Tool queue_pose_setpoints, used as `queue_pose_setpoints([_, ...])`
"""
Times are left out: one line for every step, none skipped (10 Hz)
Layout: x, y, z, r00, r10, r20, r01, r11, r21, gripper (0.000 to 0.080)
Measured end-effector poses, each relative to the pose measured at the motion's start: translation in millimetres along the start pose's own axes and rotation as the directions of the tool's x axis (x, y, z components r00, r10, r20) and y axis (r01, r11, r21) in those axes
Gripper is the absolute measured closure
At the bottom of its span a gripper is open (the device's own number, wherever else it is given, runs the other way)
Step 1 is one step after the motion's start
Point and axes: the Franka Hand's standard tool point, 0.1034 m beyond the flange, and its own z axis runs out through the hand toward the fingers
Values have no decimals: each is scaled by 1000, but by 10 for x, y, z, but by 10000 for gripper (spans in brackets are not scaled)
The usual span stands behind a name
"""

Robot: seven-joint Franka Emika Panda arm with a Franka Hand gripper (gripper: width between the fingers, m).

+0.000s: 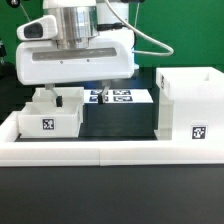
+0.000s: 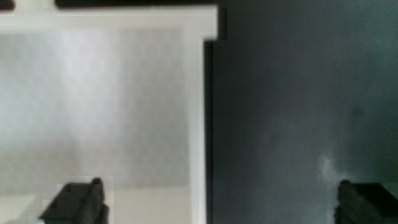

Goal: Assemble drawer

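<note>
My pincer point(image 2: 222, 200) hangs spread wide, holding nothing. The small white plastic open-top tray point(image 1: 50, 112) sits just below it, toward the exterior view's left; the tall white plastic box housing point(image 1: 190, 100) stands well apart. I'd centre over one tray wall before lowering.

Open gap between tray point(image 1: 47, 120) and housing point(image 1: 196, 100)
</note>
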Motion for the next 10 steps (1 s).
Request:
queue_pose_setpoints([-81,19,92,1000,-1,5,1,1000,-6,150])
queue_pose_setpoints([-182,44,175,1000,5,-3,-5,1000,-18,150])
queue_pose_setpoints([-281,59,236,1000,8,-10,-8,1000,-30,150])
queue_pose_setpoints([-317,53,275,1000,7,-7,-7,999,-33,150])
queue_pose_setpoints([-325,46,308,1000,4,-6,-4,999,-34,150])
queue_pose_setpoints([-329,36,331,1000,2,-4,-3,999,-35,150])
queue_pose_setpoints([-325,19,336,1000,0,-4,0,999,-35,150])
queue_pose_setpoints([-295,3,325,1000,-5,-8,4,999,-35,150])
queue_pose_setpoints([-281,-1,322,1000,-7,-10,7,999,-36,150])
queue_pose_setpoints([-288,8,328,1000,-6,-9,5,999,-36,150])
